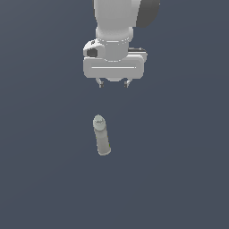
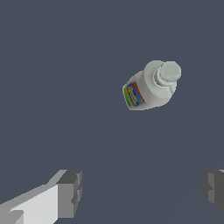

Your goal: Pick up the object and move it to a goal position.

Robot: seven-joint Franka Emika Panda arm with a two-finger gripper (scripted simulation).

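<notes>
Gripper point(image 1: 113, 83) hangs above the dark floor, jaws spread wide, holding nothing. Bottle point(image 1: 101, 135) sits just below it, well apart, apparently standing with its cap up, though the tilt is hard to judge. Probably light, rigid plastic, smooth and a bit slippery. Grab the round body at the label point(image 2: 133, 95), not the narrow capped neck.
</notes>
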